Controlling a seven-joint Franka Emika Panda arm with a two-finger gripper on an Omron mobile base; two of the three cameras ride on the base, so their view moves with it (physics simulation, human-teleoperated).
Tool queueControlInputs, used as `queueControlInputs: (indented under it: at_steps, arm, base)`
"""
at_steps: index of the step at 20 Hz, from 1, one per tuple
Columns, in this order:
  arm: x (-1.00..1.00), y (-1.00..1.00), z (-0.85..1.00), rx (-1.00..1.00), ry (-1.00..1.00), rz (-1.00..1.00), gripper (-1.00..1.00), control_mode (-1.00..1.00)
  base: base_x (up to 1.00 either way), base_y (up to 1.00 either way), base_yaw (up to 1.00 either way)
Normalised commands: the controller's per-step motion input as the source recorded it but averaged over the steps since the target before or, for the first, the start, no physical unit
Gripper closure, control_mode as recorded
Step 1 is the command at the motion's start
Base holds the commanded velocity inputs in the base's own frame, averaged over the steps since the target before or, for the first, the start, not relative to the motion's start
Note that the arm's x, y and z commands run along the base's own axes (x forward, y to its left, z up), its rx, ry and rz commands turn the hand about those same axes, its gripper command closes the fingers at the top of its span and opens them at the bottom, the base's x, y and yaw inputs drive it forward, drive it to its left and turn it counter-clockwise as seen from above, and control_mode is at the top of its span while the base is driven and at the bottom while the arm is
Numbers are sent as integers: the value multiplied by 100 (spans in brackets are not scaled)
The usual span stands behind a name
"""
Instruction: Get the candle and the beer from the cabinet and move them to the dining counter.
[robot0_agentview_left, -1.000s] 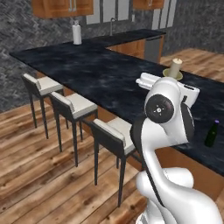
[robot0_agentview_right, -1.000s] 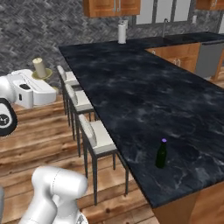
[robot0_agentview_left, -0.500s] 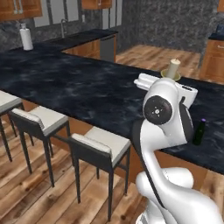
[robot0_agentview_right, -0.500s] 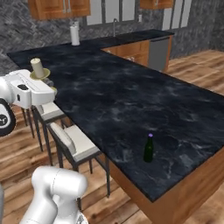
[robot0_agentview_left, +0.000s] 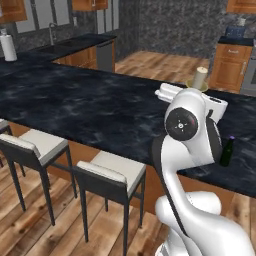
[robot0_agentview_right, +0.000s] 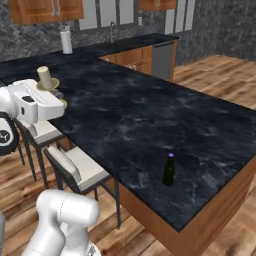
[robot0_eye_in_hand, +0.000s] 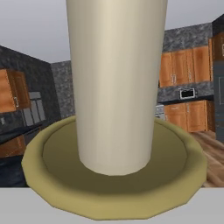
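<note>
The candle (robot0_eye_in_hand: 117, 87) is cut off at the hand view's top; the arm hides its holder's stem from both base views.

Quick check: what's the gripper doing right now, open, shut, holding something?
Gripper: shut on the candle, carried upright short of the dining counter.

base views flanking dining counter (robot0_agentview_left: 90, 107)
</note>
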Motion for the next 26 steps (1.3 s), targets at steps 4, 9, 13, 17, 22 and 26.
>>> queueControlInputs:
  at_steps: [4,9,13,17,22,26]
  arm:
    - [0,0,0,0,0,0,100,100]
    - [0,0,0,0,0,0,100,100]
    - [0,0,0,0,0,0,100,100]
    - [0,0,0,0,0,0,100,100]
    - [0,0,0,0,0,0,100,100]
    - [0,0,0,0,0,0,100,100]
  base:
    - [38,4,0]
    - [47,0,0]
    - [61,0,2]
    - [57,0,2]
    - [11,0,0]
    - [0,0,0]
